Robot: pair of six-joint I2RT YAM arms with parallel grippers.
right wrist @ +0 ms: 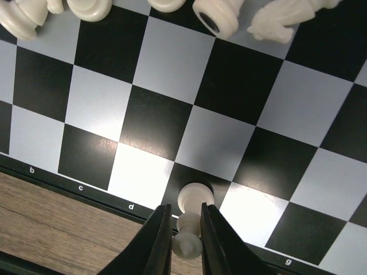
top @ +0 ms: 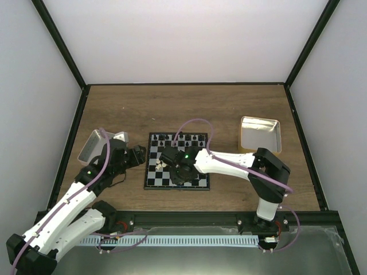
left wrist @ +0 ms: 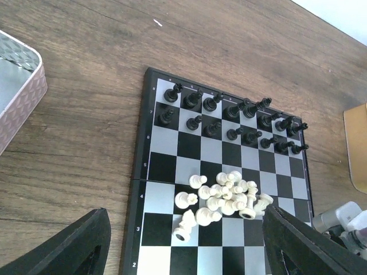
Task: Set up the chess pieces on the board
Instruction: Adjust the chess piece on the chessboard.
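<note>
The board [top: 155, 177] lies mid-table. Black chess pieces [left wrist: 232, 117] stand in two rows along its far side. White pieces [left wrist: 226, 197] lie in a loose heap near its middle, several tipped over. My right gripper [right wrist: 186, 240] is shut on a white chess piece [right wrist: 195, 197] that stands upright on a dark square in the board's [right wrist: 166, 57] near edge row, in the e file. In the top view that gripper [top: 182, 175] hangs over the board's near half. My left gripper [left wrist: 184, 213] is open and holds nothing, hovering at the board's [left wrist: 163, 166] left edge [top: 139, 156].
A silver tray [top: 92, 146] sits left of the board, behind the left arm, its corner showing in the left wrist view [left wrist: 17, 91]. A gold-rimmed tin [top: 260, 135] stands at the right rear. Tipped white pieces [right wrist: 215, 14] lie just beyond the right gripper.
</note>
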